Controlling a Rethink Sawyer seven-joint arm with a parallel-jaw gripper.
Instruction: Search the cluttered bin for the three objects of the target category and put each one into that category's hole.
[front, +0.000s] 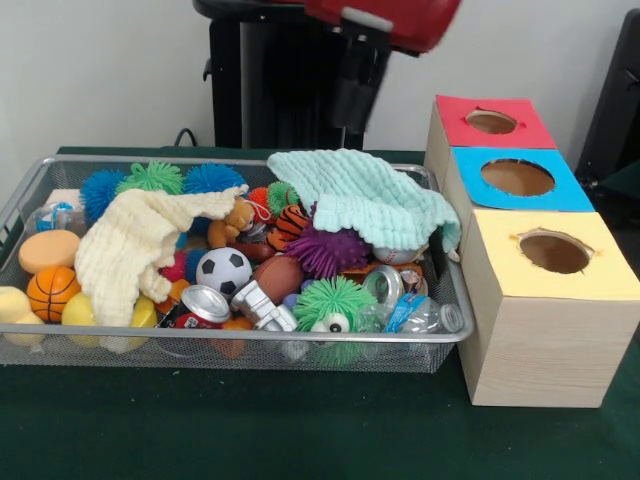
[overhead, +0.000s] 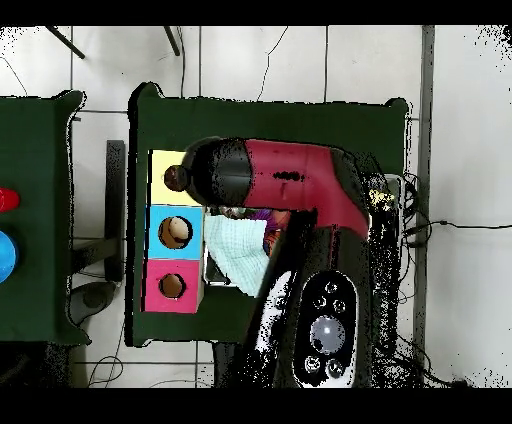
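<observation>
We log one wire bin on the green table, heaped with toy balls, cans, and two cloths: cream and mint. Beside it stand three boxes with holes: red, blue, yellow. We see the gripper raised above the bin, empty, but cannot tell its opening.

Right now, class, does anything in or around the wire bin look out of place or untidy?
Two cloths lie crumpled over the toys: a cream cloth at the left, and a mint cloth at the back right whose corner hangs over the bin's rim toward the boxes. They hide toys beneath. Nothing looks spilled or damaged.
</observation>
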